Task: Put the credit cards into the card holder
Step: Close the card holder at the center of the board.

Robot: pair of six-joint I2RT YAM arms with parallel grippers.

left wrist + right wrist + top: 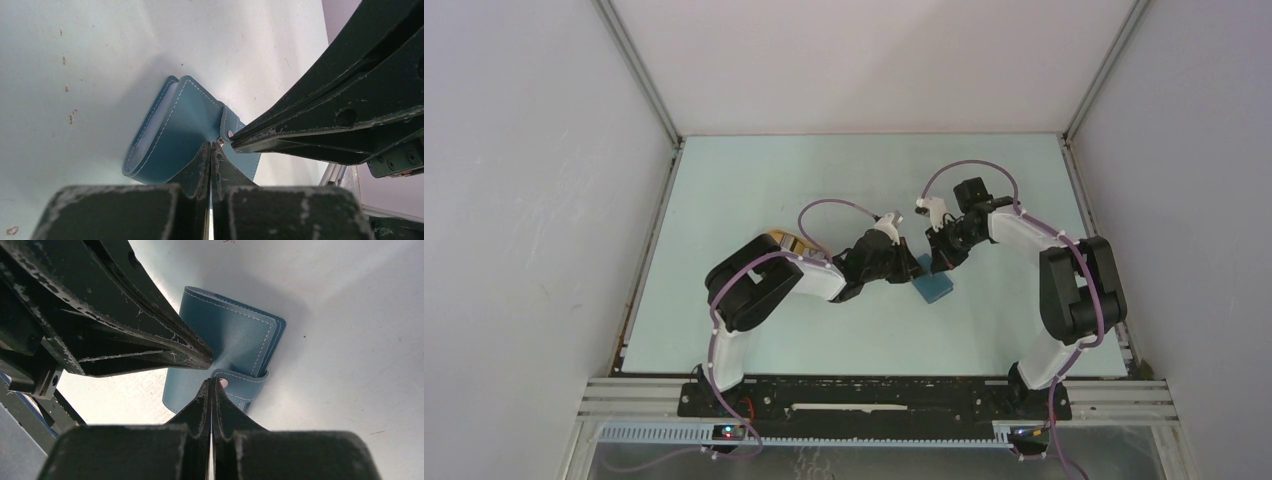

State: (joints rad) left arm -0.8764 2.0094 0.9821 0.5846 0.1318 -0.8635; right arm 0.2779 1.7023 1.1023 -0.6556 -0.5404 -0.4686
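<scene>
The card holder (935, 286), a teal fold-over wallet, lies folded on the table between both arms. My left gripper (211, 145) is shut, its tips pressing on the wallet's cover (170, 135) just beside the snap tab (227, 122). My right gripper (212, 381) is also shut, its tips resting at the snap tab (242, 385) from the other side. The cover (235, 335) puckers where the left fingertips (202, 357) meet it. A pale edge shows between the folded covers; I cannot tell what it is. What look like the credit cards show partly in a tray by the left arm.
A tan tray (786, 241) lies mostly hidden behind the left arm's forearm. The pale green table (824, 170) is walled on the left, back and right. The two grippers' tips nearly touch each other over the wallet.
</scene>
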